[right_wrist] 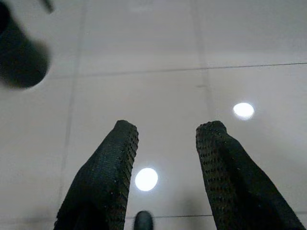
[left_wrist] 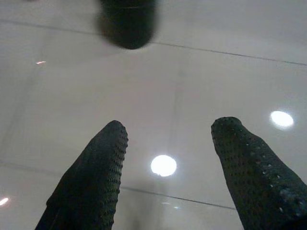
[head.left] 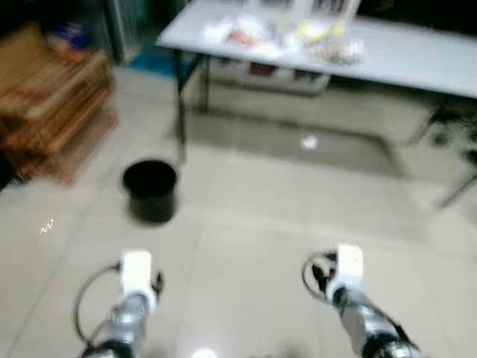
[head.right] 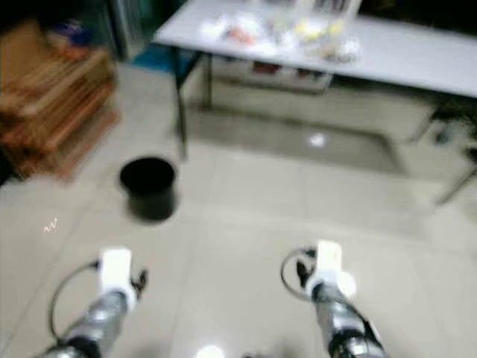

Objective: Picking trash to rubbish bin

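Observation:
A black round rubbish bin (head.left: 151, 189) stands on the tiled floor, ahead and to my left. A small white reflection of a ceiling light shows on the floor under the grey table (head.left: 402, 52), farther ahead. Both arms are held low in front of me. My left gripper (left_wrist: 168, 132) is open over bare tiles, with the bin (left_wrist: 127, 21) beyond its fingertips. My right gripper (right_wrist: 165, 132) is open too, with nothing between its fingers, and the bin (right_wrist: 19, 57) shows off to one side.
The table top carries several wrapped items (head.left: 279, 33), and its black leg (head.left: 179, 112) stands just behind the bin. Stacked wooden pallets (head.left: 52, 104) sit at the far left. A chair base (head.left: 455, 142) is at the right. The views are blurred.

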### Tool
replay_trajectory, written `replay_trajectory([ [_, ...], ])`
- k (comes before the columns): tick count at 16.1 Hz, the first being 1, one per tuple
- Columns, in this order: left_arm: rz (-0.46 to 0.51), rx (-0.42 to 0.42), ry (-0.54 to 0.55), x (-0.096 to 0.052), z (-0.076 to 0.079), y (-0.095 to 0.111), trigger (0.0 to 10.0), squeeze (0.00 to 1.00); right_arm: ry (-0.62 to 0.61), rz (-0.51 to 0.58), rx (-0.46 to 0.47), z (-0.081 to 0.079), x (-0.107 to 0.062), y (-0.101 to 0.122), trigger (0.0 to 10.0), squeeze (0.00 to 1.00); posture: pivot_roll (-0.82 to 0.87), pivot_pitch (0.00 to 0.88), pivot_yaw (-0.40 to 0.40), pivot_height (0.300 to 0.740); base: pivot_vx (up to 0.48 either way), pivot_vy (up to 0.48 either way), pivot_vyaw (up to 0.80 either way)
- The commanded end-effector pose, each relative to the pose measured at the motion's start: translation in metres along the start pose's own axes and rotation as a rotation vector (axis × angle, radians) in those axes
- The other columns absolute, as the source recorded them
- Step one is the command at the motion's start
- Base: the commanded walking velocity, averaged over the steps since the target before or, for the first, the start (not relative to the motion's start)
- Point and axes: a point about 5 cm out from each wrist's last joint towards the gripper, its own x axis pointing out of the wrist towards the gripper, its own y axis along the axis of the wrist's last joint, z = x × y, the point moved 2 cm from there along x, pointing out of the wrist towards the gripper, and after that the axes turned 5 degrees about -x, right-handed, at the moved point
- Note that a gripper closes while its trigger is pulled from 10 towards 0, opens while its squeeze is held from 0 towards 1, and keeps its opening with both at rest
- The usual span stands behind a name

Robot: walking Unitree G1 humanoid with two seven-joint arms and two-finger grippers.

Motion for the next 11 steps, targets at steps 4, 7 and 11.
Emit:
replay_trajectory([
  [4,-0.003,-0.002,0.029,-0.0005,-0.0100,-0.0008,10.0,0.00,-0.001,0.007,0.021,-0.0034,0.0005,0.0003,10.0,0.00,0.05,0.049,-0.063,0.740,0.000,0.000,-0.35],
  [7,-0.006,-0.009,0.024,-0.0003,-0.0095,-0.0005,10.0,0.00,-0.006,0.007,0.023,-0.0024,0.0004,0.0002,10.0,0.00,0.05,0.050,-0.062,0.740,0.000,0.000,0.00],
  [11,-0.020,-0.007,0.005,-0.0012,-0.0049,-0.0051,10.0,0.00,-0.009,0.005,0.022,-0.0022,0.0002,-0.0005,10.0,0.00,0.05,0.051,-0.061,0.740,0.203,0.000,0.00],
])
